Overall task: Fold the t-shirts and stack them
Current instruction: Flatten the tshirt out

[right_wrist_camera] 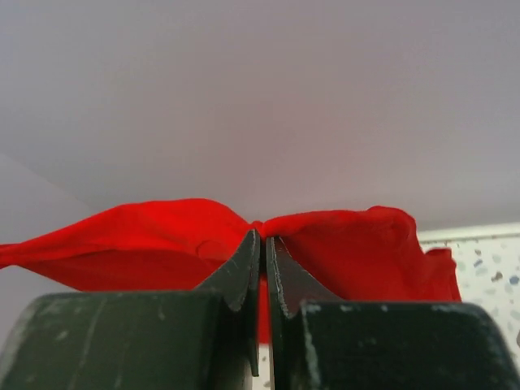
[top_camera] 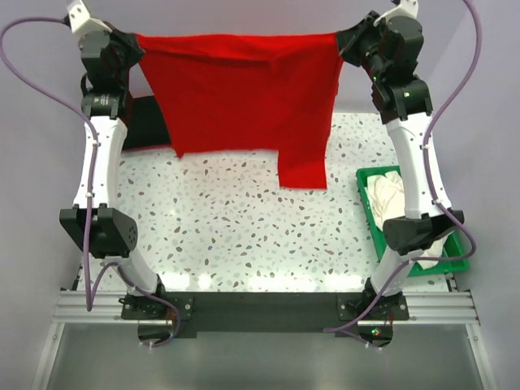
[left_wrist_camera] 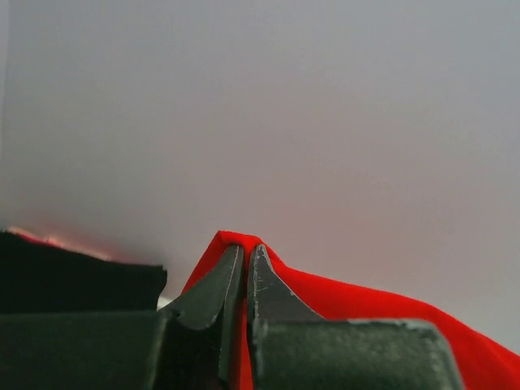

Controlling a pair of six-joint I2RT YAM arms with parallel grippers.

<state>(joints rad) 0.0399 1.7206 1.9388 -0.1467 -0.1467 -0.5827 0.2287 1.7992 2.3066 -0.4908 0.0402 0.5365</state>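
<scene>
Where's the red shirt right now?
Top view: the red t-shirt hangs stretched across the far side, pinched between the left claw and right claw.

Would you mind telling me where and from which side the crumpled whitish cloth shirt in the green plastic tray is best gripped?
Probably pinch a raised fold of the whitish cloth shirt at its far end, coming straight down from above. It lies bunched inside the green plastic tray, whose walls block a sideways approach, and the right arm covers its near part.
</scene>
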